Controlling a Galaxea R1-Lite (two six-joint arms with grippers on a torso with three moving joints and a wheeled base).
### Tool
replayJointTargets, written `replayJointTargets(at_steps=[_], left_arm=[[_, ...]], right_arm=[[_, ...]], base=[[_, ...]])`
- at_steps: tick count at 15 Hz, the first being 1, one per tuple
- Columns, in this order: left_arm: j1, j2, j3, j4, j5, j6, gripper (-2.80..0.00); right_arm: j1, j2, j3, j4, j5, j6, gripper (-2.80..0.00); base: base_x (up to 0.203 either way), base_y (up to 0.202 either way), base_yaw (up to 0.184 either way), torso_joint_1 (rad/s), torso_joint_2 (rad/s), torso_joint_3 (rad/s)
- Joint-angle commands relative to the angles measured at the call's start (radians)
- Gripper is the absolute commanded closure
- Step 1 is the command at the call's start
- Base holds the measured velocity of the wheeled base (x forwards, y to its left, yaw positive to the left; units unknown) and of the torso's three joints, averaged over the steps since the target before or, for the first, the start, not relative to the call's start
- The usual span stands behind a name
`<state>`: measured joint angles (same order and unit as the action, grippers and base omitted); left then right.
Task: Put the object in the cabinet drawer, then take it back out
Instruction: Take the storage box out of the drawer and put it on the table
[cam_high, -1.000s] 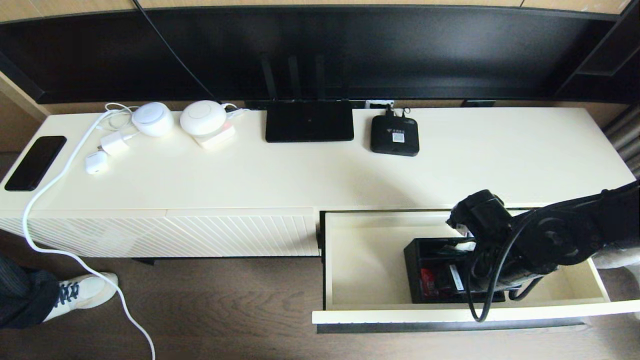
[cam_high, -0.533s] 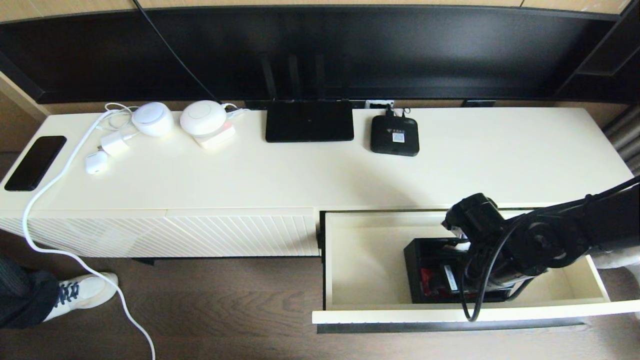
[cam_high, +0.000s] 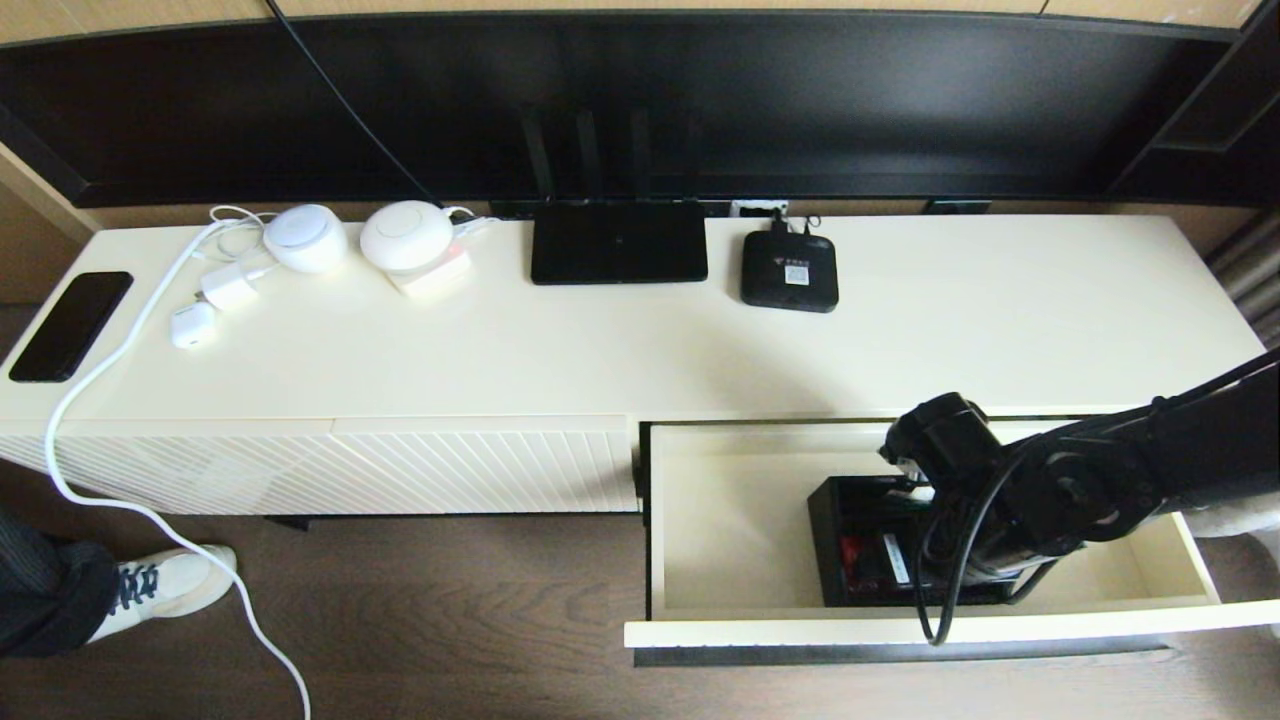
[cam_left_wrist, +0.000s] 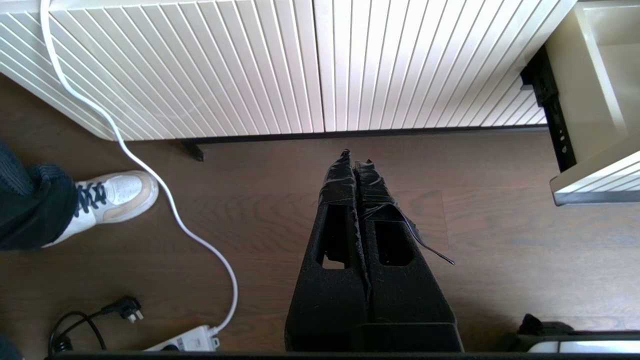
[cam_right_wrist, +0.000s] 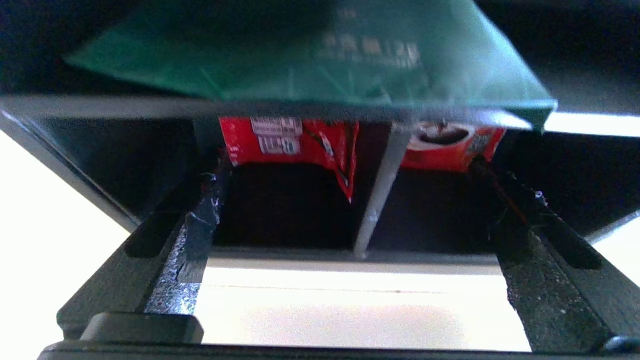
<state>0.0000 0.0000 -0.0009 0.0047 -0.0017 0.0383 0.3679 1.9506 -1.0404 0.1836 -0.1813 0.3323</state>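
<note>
Jaws of the right gripper (cam_right_wrist: 350, 200) are spread wide at the organizer box (cam_high: 850, 530), which is set inside the open cabinet drawer (cam_high: 730, 520). The left gripper (cam_left_wrist: 356, 162) is held over the floor, jaws pressed together.

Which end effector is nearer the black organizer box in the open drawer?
Right. The right end effector is open at the black organizer box inside the drawer; the left end effector hangs shut over the floor.

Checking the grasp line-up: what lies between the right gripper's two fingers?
In the right wrist view, the right gripper is open, and the organizer box's near wall, a divider and red packets lie between its fingers.
</note>
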Motion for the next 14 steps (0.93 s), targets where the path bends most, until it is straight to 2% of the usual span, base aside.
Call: replayJointTargets(at_steps=[1, 12, 13, 14], left_arm=[[0.000, 0.002, -0.001, 0.000, 0.000, 0.000, 0.00], [0.000, 0.002, 0.001, 0.000, 0.000, 0.000, 0.00], [0.000, 0.002, -0.001, 0.000, 0.000, 0.000, 0.00], [0.000, 0.002, 0.001, 0.000, 0.000, 0.000, 0.00]], right_arm=[[0.000, 0.007, 0.000, -0.004, -0.001, 0.004, -2.80], [0.001, 0.010, 0.014, -0.007, -0.001, 0.002, -2.80], [0.000, 0.008, 0.021, -0.011, -0.003, 0.002, 0.00], [0.000, 0.008, 0.027, -0.028, -0.003, 0.001, 0.00]], base=[[0.000, 0.000, 0.000, 0.000, 0.00, 0.000], [0.000, 0.000, 0.000, 0.000, 0.00, 0.000], [0.000, 0.000, 0.000, 0.000, 0.00, 0.000], [0.000, 0.000, 0.000, 0.000, 0.00, 0.000]])
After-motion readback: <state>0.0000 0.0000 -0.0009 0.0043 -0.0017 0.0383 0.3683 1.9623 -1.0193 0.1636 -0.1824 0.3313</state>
